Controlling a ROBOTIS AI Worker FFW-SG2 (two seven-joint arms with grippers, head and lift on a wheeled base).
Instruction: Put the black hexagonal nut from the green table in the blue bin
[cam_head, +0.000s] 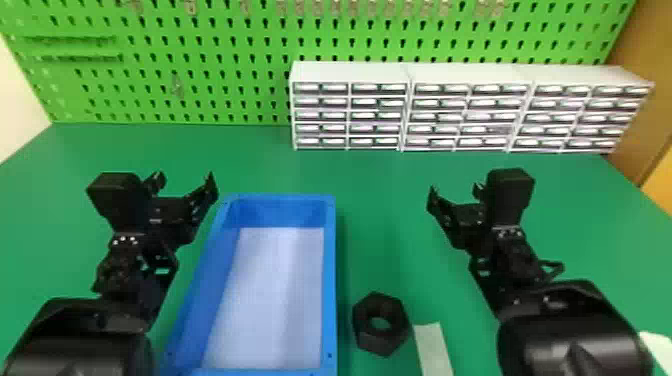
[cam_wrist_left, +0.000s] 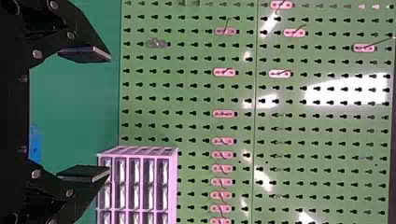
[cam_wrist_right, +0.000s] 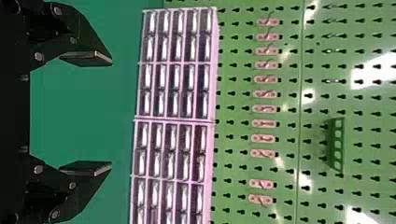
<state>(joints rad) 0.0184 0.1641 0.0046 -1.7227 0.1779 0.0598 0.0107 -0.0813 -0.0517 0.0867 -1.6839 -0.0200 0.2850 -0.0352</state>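
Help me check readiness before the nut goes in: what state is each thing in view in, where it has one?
Left gripper: open, holding nothing
Right gripper: open, holding nothing
Blue bin: upright, empty
Black hexagonal nut: lying flat, outside the bin
Drawer units: upright, drawers seemingly shut

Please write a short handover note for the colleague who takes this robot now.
Left end effector: open, empty, near the bin's far left corner.
Right end effector: open, empty, farther forward and right of the nut.
Black hexagonal nut: on the green table, just right of the blue bin.
Done: nut not yet picked.
To do: grasp it, place it in the bin.
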